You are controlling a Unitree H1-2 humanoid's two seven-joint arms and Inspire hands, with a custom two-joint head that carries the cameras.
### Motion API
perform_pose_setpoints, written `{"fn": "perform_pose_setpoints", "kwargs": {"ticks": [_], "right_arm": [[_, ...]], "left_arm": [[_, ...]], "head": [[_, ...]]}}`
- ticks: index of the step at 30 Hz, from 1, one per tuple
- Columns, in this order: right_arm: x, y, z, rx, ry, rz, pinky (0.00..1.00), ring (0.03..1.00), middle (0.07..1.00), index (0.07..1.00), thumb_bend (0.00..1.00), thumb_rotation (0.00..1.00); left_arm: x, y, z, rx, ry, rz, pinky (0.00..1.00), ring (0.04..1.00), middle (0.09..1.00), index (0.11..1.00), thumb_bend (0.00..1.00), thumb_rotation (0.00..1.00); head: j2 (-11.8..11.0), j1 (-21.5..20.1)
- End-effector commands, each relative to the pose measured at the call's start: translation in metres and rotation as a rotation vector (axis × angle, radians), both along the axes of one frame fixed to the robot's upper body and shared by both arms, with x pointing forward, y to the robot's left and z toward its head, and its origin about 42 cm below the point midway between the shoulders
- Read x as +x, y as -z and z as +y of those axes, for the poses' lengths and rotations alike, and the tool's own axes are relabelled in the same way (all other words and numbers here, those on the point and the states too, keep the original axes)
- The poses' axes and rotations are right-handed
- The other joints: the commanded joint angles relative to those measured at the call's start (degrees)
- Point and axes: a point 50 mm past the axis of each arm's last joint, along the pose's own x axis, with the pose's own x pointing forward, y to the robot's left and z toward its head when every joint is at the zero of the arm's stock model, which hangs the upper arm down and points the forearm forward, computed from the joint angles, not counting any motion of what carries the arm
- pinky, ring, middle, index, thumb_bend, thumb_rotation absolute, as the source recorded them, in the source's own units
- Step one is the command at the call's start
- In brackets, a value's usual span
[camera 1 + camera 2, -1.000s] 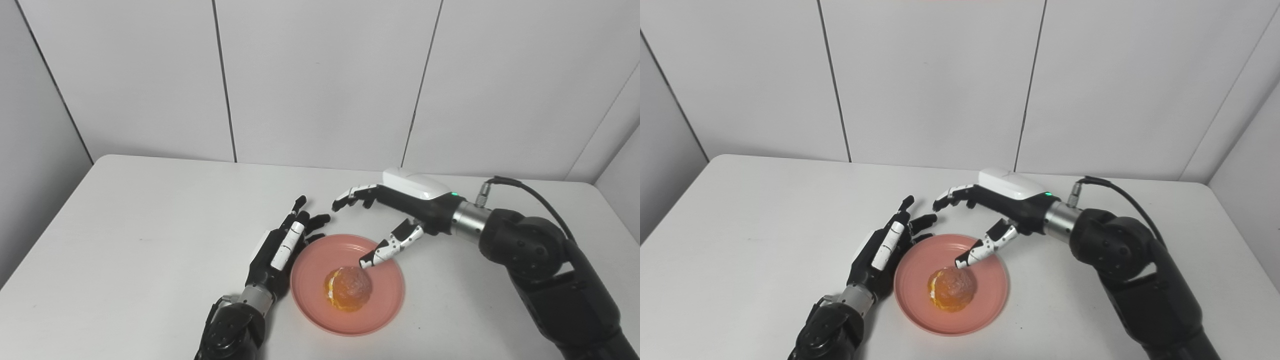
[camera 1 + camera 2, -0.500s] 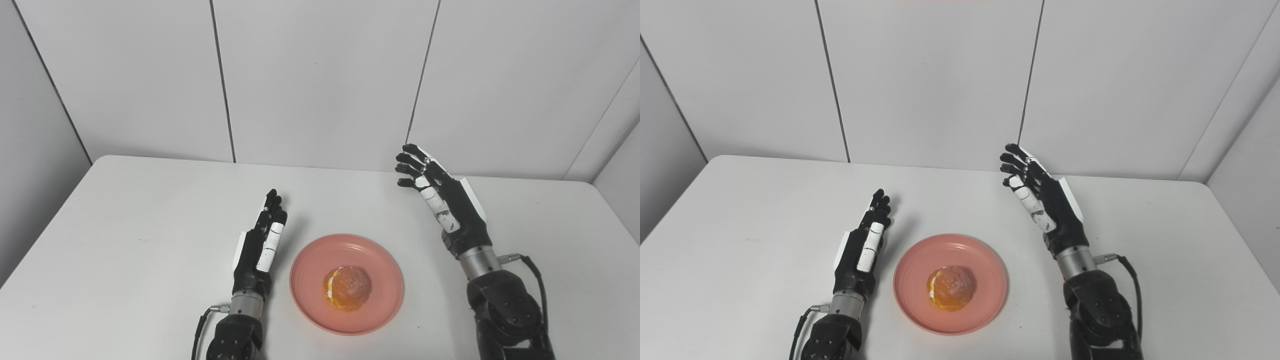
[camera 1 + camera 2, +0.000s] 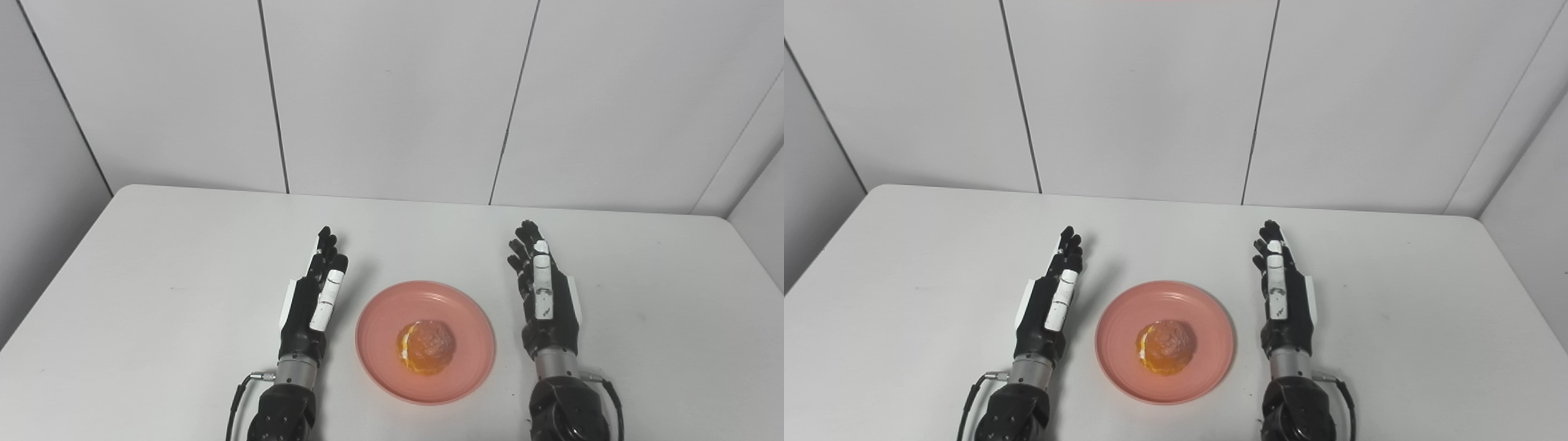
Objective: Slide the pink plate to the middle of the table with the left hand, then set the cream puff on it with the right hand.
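The pink plate (image 3: 465,361) lies on the white table (image 3: 153,288), near its middle and towards the front. A golden-brown cream puff (image 3: 427,346) sits in the plate's centre. My left hand (image 3: 312,300) rests just left of the plate, open, fingers straight and pointing away from me, holding nothing. My right hand (image 3: 542,297) rests just right of the plate, open the same way and empty. Neither hand touches the plate. Both hands also show in the right eye view, the left hand (image 3: 1050,300) and the right hand (image 3: 1283,294).
Grey wall panels (image 3: 392,92) stand behind the table's far edge. The table's side edges show at the left and right of the view. A cable (image 3: 236,398) runs from my left wrist.
My right hand has left the plate, swung to the right and come down beside it. My left hand has drawn back from the plate's rim. The view shifted slightly.
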Motion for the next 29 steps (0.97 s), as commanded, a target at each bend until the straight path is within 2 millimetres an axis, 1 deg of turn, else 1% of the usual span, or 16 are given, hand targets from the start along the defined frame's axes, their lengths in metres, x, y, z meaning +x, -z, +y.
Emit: {"fn": "perform_pose_setpoints", "kwargs": {"ticks": [1, 5, 11, 18, 23, 29], "right_arm": [[-0.001, -0.010, 0.001, -0.022, 0.016, -0.077, 1.00, 0.984, 0.967, 0.934, 0.85, 0.97], [-0.006, 0.003, -0.002, -0.049, 0.033, -0.046, 1.00, 0.999, 0.974, 0.945, 0.83, 0.99], [-0.011, 0.015, -0.009, -0.070, 0.014, -0.012, 1.00, 0.986, 0.967, 0.947, 0.85, 0.97], [-0.014, 0.019, -0.012, -0.079, 0.000, 0.011, 1.00, 0.978, 0.964, 0.946, 0.85, 0.95], [-0.014, 0.018, -0.014, -0.092, -0.003, 0.018, 1.00, 0.979, 0.963, 0.943, 0.84, 0.95], [-0.015, 0.016, -0.012, -0.105, -0.012, 0.015, 1.00, 0.973, 0.960, 0.936, 0.85, 0.93]], "left_arm": [[0.003, -0.017, -0.002, 0.012, 0.018, -0.042, 1.00, 1.000, 1.000, 1.000, 0.80, 0.89], [0.002, -0.021, 0.000, 0.022, 0.029, -0.024, 1.00, 1.000, 1.000, 1.000, 0.80, 0.89], [0.002, -0.022, 0.001, 0.033, 0.031, -0.023, 1.00, 1.000, 1.000, 1.000, 0.78, 0.88], [0.002, -0.019, -0.002, -0.004, 0.006, -0.047, 1.00, 1.000, 1.000, 1.000, 0.76, 0.87], [0.003, -0.016, -0.004, -0.034, -0.019, -0.047, 1.00, 1.000, 1.000, 1.000, 0.76, 0.85], [0.003, -0.016, -0.004, -0.028, -0.025, -0.043, 1.00, 1.000, 1.000, 1.000, 0.74, 0.87]], "head": [[-0.01, 0.00], [0.31, -0.45], [0.43, -0.56], [0.48, -0.40], [0.47, -0.29], [0.60, -0.51]]}}
